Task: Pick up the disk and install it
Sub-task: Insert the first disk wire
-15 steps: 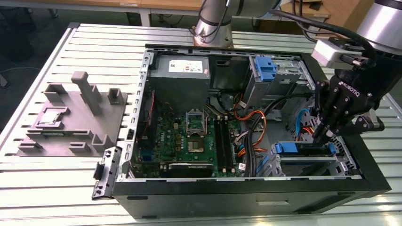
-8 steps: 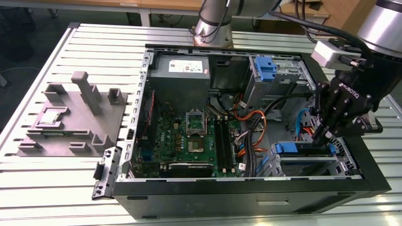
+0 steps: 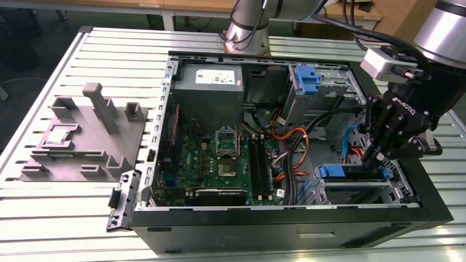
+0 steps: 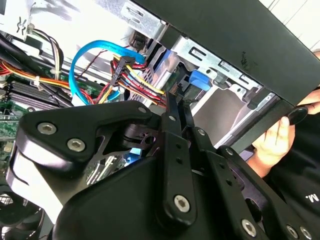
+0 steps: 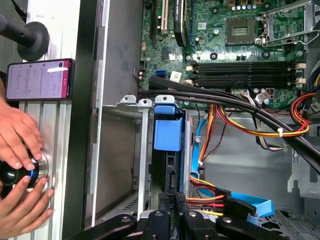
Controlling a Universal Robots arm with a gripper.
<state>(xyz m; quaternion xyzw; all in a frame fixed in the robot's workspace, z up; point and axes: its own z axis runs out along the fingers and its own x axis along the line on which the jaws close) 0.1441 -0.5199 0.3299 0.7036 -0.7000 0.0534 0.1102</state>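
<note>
Tool closed on disk inside bay.

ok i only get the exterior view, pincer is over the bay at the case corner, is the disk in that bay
observer: in the first wrist view the disk stands on edge inside the bay slot. The blue tab of its frame is at the end away from the pincer.
operator: anyone close to the case
observer: yes, in the first wrist view a person's hand sits on a round knob just outside the case wall. A phone lies beside it.
</note>
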